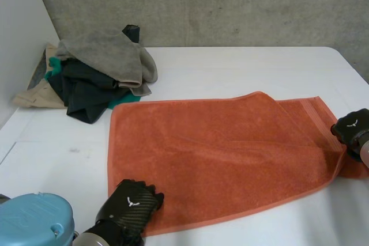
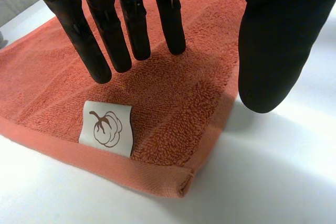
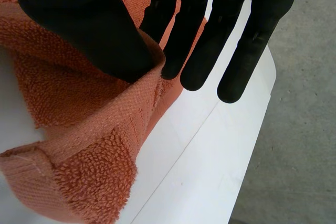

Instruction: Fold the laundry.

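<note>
Pinching orange towel [image 1: 219, 148] edge: right robot hand [image 3: 89, 30]; left robot hand [image 2: 131, 24] straight-fingered at corner.

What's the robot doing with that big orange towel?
It is folding laundry. An orange terry towel lies spread on the white table. The robot's left hand is at the towel's near corner with straight fingers, beside a small white label. Its right hand pinches the towel's edge at the other end between thumb and fingers, slightly lifted. A pile of grey, dark and green clothes sits at the table's back corner.
</note>
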You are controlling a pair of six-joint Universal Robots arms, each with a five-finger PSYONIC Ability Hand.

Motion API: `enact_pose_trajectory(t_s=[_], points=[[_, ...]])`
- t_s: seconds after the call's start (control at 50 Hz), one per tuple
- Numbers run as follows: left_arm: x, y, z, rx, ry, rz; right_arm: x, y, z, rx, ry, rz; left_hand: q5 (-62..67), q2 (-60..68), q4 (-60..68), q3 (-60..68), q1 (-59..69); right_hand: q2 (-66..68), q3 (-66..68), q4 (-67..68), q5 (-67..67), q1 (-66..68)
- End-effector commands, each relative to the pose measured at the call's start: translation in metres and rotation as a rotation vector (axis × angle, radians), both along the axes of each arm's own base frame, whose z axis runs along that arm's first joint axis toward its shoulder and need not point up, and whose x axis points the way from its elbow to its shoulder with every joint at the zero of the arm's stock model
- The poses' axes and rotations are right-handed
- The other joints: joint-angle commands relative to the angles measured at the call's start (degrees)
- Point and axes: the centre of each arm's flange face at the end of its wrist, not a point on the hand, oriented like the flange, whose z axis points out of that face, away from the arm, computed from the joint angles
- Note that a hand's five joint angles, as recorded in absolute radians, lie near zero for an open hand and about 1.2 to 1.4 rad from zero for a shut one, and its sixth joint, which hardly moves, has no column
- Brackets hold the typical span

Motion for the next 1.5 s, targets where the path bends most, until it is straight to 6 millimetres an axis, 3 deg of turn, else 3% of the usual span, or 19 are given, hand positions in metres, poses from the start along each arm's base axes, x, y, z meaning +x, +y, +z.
enact_pose_trajectory(t_s=[0.02,0.2,0.76,0.88,0.96,1.02,1.12,1.22,1.28,1.3,1.38,1.5], points=[[0.0,-0.004,-0.009,-0.038,-0.053,-0.001,0.0,0.003,-0.001,0.006,-0.001,0.001,4.2,4.6,4.2,4.6,4.4,12.1,11.2,10.9,12.1,15.4],[-0.001,-0.011,-0.02,-0.08,-0.087,0.017,0.001,0.007,-0.004,0.02,-0.002,0.004,7.7,8.1,7.7,8.1,7.9,12.1,11.2,10.9,12.1,15.4],[-0.016,-0.038,-0.017,-0.176,-0.011,0.046,0.002,0.015,-0.009,0.048,-0.002,0.007,29.3,29.7,29.2,29.6,29.4,12.1,11.2,10.9,12.1,15.4],[-0.014,-0.041,-0.017,-0.177,-0.012,0.058,0.002,0.016,-0.01,0.051,-0.002,0.007,47.1,47.5,47.0,47.4,47.2,12.1,11.2,10.9,12.1,15.4],[-0.013,-0.042,-0.015,-0.182,-0.015,0.068,0.002,0.016,-0.009,0.048,-0.002,0.007,48.8,49.2,48.7,49.1,48.9,12.1,11.2,10.9,12.1,15.4],[-0.011,-0.045,-0.012,-0.193,-0.015,0.09,0.002,0.016,-0.006,0.038,-0.001,0.007,48.8,49.2,48.7,49.1,48.9,12.1,11.2,10.9,12.1,15.4],[-0.001,-0.044,0.02,-0.263,-0.006,0.133,-0.002,0.022,0.012,0.005,0.018,-0.005,48.8,49.2,48.7,49.1,48.9,12.1,11.2,10.9,12.1,15.4],[0.02,-0.023,0.034,-0.225,-0.122,0.107,-0.001,0.051,0.032,0.076,0.071,0.04,48.8,49.2,48.7,49.1,48.9,12.1,11.2,10.9,12.1,15.4],[0.034,-0.005,0.032,-0.132,-0.222,0.083,-0.019,0.066,0.032,0.211,0.16,0.046,48.8,49.2,48.7,49.1,48.9,12.1,11.2,10.9,12.1,15.4],[0.038,0.0,0.03,-0.102,-0.246,0.078,-0.033,0.072,0.03,0.291,0.197,0.03,48.8,49.2,48.7,49.1,48.9,12.1,11.2,10.9,12.1,15.4],[0.048,0.015,0.026,0.007,-0.323,0.057,-0.06,0.07,0.029,0.358,0.19,-0.035,48.8,49.2,48.7,49.1,48.9,12.1,11.2,10.9,12.1,15.4],[0.026,-0.017,0.035,-0.125,-0.212,0.09,-0.055,0.053,0.028,0.237,0.115,0.021,48.8,49.2,48.7,49.1,48.9,12.1,11.2,10.9,12.1,15.4]])
